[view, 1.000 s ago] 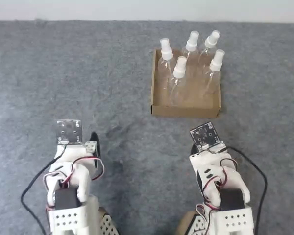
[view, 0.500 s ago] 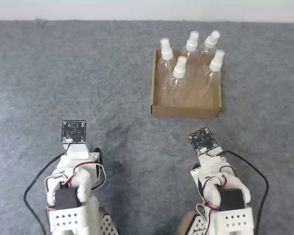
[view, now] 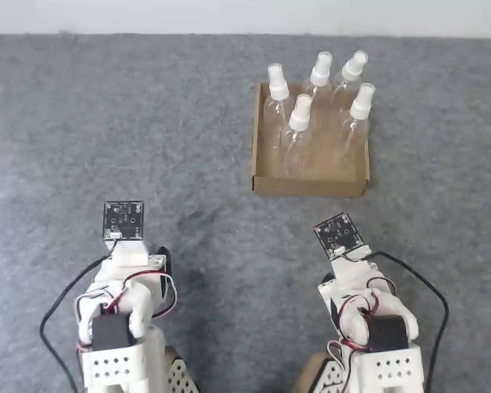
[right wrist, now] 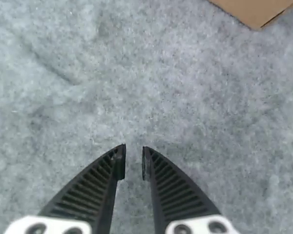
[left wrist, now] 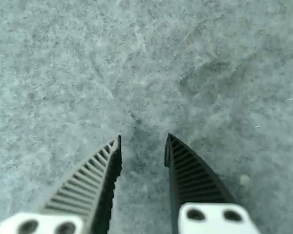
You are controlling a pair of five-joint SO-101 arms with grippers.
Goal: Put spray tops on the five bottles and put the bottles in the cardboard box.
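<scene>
The cardboard box (view: 309, 186) lies on the grey carpet at the back, right of centre. Several clear bottles stand upright inside it, each with a white spray top, such as one at the box's left (view: 277, 97) and one in the middle (view: 299, 129). Both arms sit folded back at the near edge, well short of the box. The left arm (view: 119, 303) has its gripper (left wrist: 142, 146) open over bare carpet with nothing in it. The right arm (view: 364, 311) has its gripper (right wrist: 133, 155) shut to a narrow slit, empty, with a corner of the box (right wrist: 254, 9) ahead of it.
Grey carpet (view: 147, 139) covers the whole table. A pale wall strip (view: 229, 15) runs along the far edge. Black cables (view: 430, 286) trail beside the arm bases.
A second ago both wrists were tilted further forward; they drew back a little toward the bases and have been still for the last half second. Box and bottles are unmoved.
</scene>
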